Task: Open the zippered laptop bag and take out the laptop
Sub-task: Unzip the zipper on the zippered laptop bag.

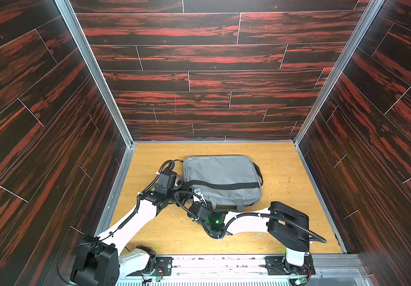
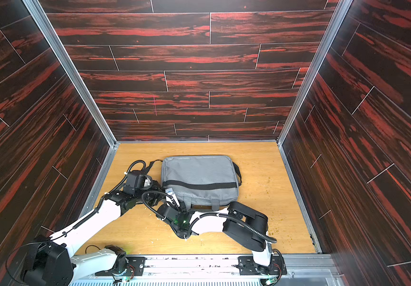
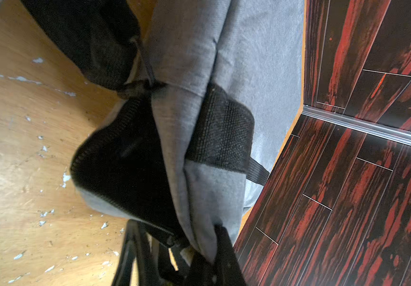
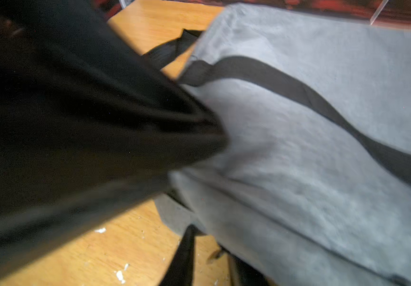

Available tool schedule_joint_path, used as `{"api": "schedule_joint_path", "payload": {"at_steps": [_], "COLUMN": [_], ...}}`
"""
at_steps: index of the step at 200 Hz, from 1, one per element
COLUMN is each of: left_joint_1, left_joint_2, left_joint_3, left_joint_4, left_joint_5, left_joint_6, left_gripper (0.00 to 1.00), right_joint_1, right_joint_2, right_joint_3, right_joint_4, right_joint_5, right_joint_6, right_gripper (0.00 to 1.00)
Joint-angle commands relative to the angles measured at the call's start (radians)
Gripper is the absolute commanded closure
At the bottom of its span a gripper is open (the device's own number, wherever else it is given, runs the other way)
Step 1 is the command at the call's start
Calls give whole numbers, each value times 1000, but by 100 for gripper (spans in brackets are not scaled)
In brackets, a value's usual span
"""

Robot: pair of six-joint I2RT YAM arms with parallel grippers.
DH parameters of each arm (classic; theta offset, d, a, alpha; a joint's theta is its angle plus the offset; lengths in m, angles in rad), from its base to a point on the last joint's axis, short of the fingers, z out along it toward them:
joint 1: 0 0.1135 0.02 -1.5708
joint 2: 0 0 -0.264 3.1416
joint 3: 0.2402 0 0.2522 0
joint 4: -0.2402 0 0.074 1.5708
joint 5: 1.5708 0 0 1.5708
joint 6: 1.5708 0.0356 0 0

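Grey zippered laptop bag (image 1: pixel 221 178) lies flat on wooden table (image 1: pixel 286 161), black band (image 1: pixel 224 185) across it; left gripper (image 1: pixel 180 184) at its left edge, right gripper (image 1: pixel 199 195) at near-left corner

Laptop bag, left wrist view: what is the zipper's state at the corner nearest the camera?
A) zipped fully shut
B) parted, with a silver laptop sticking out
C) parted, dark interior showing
C: in the left wrist view the zipper teeth curve around a dark gap at the corner of the laptop bag. Nothing silver shows in that gap.
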Motion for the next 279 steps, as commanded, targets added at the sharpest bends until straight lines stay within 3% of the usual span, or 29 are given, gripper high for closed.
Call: {"api": "schedule_joint_path", "payload": {"at_steps": [1, 48, 110, 227, 279], "left_joint_1": [-17, -18, -18, -17, -18], "left_joint_2": [-12, 7, 11, -11, -30], "left_joint_3": [35, 57, 62, 51, 44], "left_joint_4": [27, 9, 1, 22, -2], "left_joint_5": [67, 64, 59, 58, 43], "left_joint_6": [15, 40, 50, 27, 44], "left_gripper": [100, 100, 100, 100, 100], "right_joint_1": [-12, 3, 25, 15, 14], "right_joint_2": [-27, -70, -119, -315, -354], "right_joint_3": [14, -3, -15, -268, -257], "right_joint_4": [-69, -93, -163, 145, 28], "right_joint_5": [35, 21, 16, -139, -123], "right_joint_6": [87, 98, 129, 71, 74], "right_gripper": [88, 100, 100, 100, 100]}}
